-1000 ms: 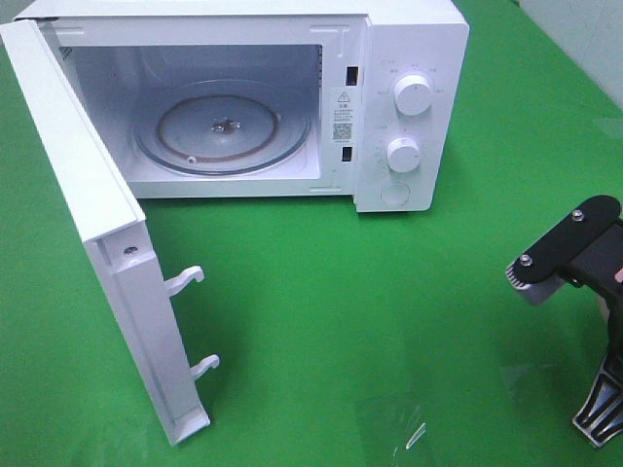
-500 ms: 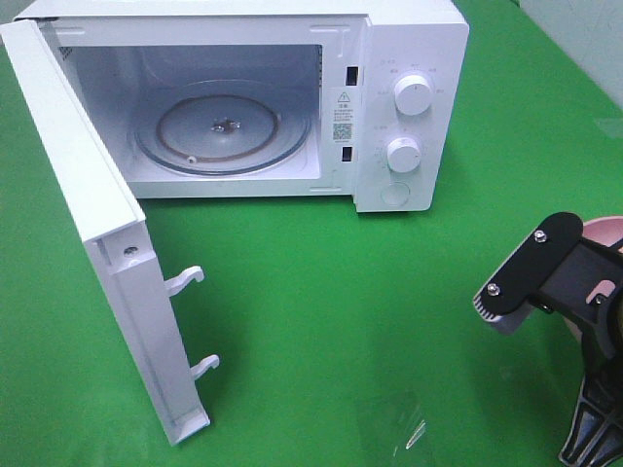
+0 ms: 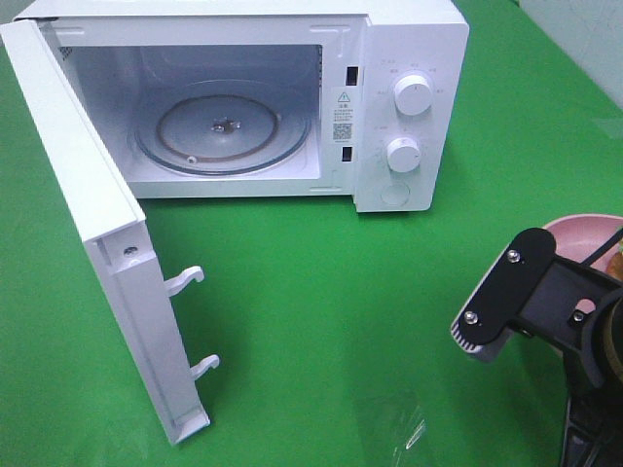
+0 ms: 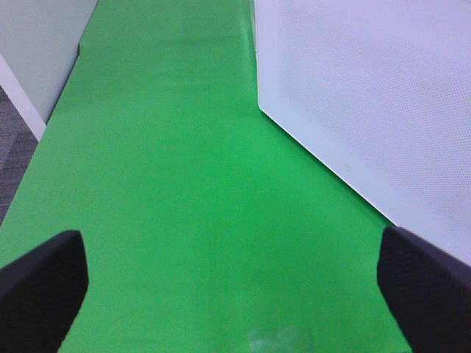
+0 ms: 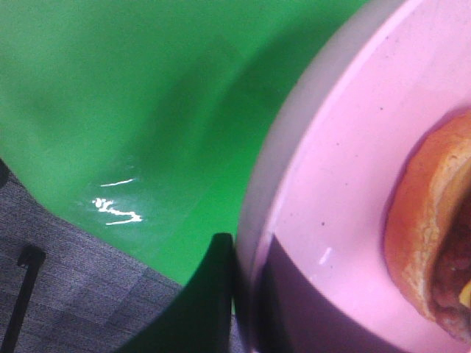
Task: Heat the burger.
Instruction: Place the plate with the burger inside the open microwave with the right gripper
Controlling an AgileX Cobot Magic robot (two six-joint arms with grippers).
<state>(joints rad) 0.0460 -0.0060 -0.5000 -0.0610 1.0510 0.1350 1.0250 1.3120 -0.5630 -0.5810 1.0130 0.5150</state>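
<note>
The right gripper [image 5: 246, 254] pinches the rim of the pink plate [image 5: 346, 169]. One dark finger [image 5: 210, 294] lies outside the rim, the other lies across the pink inside, and the rim sits between them. The picture's edge cuts both off, so only their tips show. The burger [image 5: 430, 220] sits on this plate, well in from the pinched rim. Only part of its golden-brown bun and a strip of dark patty show before the frame ends. In the exterior high view the arm's black bracket [image 3: 501, 292] hides the gripper, and the plate shows as a pink arc at the right edge with a blurred tan sliver of burger beside it. Whether the plate rests on the green cloth [image 3: 321, 292] or is held above it cannot be told.

The left gripper [image 4: 235, 294] is spread wide, its black fingertips [image 4: 40, 290] at the picture's lower corners with only cloth between them. It does not appear in the exterior high view.

Farther out, the microwave [image 3: 409, 58] stands at the back of the cloth. Its door [image 3: 88, 224] is swung fully open, and the glass turntable [image 3: 219, 131] is in plain sight inside.

A second ago only a sliver of the plate showed at the right edge, and half a second ago only a thin pink edge showed behind the bracket. The bracket has shifted left and lower in the view, bringing more of the plate in. The microwave and door are unchanged.
</note>
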